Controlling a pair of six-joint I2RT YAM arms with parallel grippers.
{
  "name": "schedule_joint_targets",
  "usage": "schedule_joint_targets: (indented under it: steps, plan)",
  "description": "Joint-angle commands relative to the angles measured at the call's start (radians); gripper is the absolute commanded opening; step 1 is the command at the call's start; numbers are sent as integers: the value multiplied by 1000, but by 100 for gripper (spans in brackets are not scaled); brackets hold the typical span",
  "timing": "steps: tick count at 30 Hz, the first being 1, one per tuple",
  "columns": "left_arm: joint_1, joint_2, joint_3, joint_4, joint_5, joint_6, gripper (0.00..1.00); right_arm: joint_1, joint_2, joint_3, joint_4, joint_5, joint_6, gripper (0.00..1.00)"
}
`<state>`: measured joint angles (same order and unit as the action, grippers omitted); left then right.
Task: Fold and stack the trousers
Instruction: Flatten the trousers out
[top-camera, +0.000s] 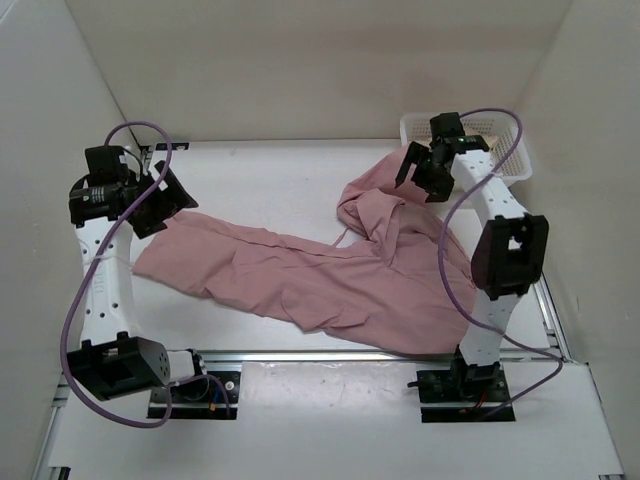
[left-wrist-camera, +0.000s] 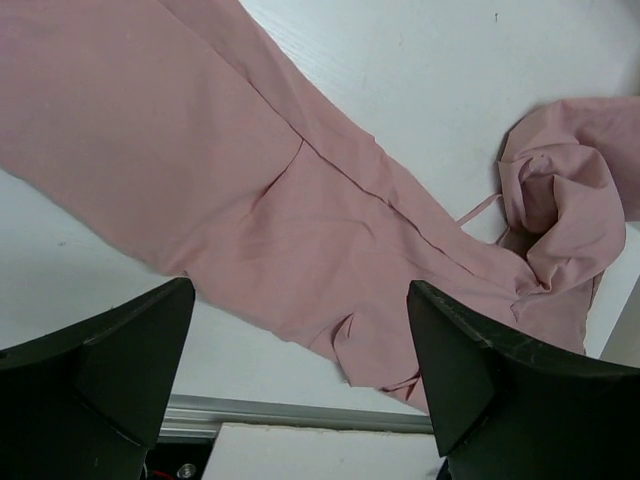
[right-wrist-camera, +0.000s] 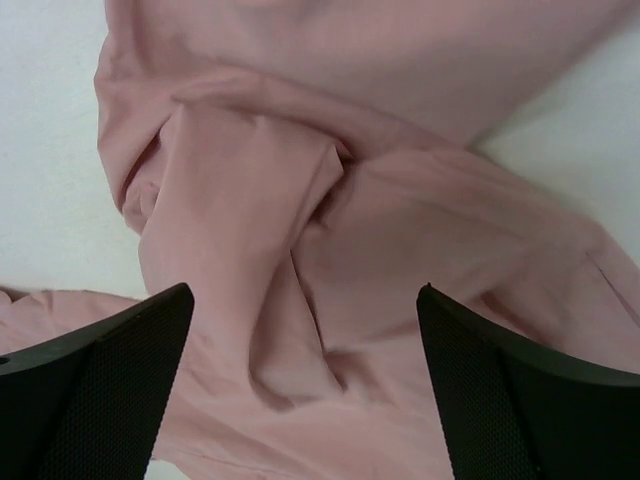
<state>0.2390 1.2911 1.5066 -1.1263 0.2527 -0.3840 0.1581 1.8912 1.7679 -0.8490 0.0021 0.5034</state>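
The dusty-pink trousers (top-camera: 300, 275) lie spread over the white table, one end flat at the left and a bunched, folded-over part (top-camera: 372, 205) at the back right. My left gripper (top-camera: 165, 208) hovers above the left end, open and holding nothing. In the left wrist view the trousers (left-wrist-camera: 200, 150) run diagonally below the open left gripper (left-wrist-camera: 300, 290), with a thin drawstring (left-wrist-camera: 478, 208) near the bunch. My right gripper (top-camera: 420, 180) hangs open over the bunched part. The right wrist view shows crumpled folds of the trousers (right-wrist-camera: 300, 120) under the open right gripper (right-wrist-camera: 305, 290), apart from the fabric.
A white slotted basket (top-camera: 510, 140) stands in the back right corner, behind the right arm. A metal rail (top-camera: 330, 355) runs along the table's near edge between the arm bases. White walls enclose the table on three sides. Purple cables (top-camera: 450, 250) loop off both arms.
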Motion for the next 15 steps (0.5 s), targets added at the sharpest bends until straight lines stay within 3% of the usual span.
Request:
schedule_joint_targets:
  steps: [1, 4, 6, 8, 10, 11, 13, 15]
  plan:
    - [-3, -12, 10, -24, 2, 46, 100, 17, 64, 85, 10, -86, -14, 95]
    - [-12, 10, 10, -24, 2, 57, 100, 35, 123, 94, 21, -97, -14, 89]
    - [-12, 23, 1, -24, 2, 57, 100, 64, 161, 105, 21, -97, 4, 76]
    - [-12, 33, 1, -24, 2, 57, 100, 78, 183, 105, 30, -97, 20, 52]
    - [-12, 33, 1, -24, 2, 66, 100, 99, 183, 105, 30, -97, 20, 38]
    - [-12, 33, 1, -24, 2, 66, 100, 100, 183, 105, 30, -88, 29, 17]
    - [-12, 33, 10, -24, 2, 66, 100, 135, 155, 114, 30, -31, 29, 2]
    - [-12, 33, 10, -24, 2, 66, 100, 164, 102, 125, 41, 5, 17, 0]
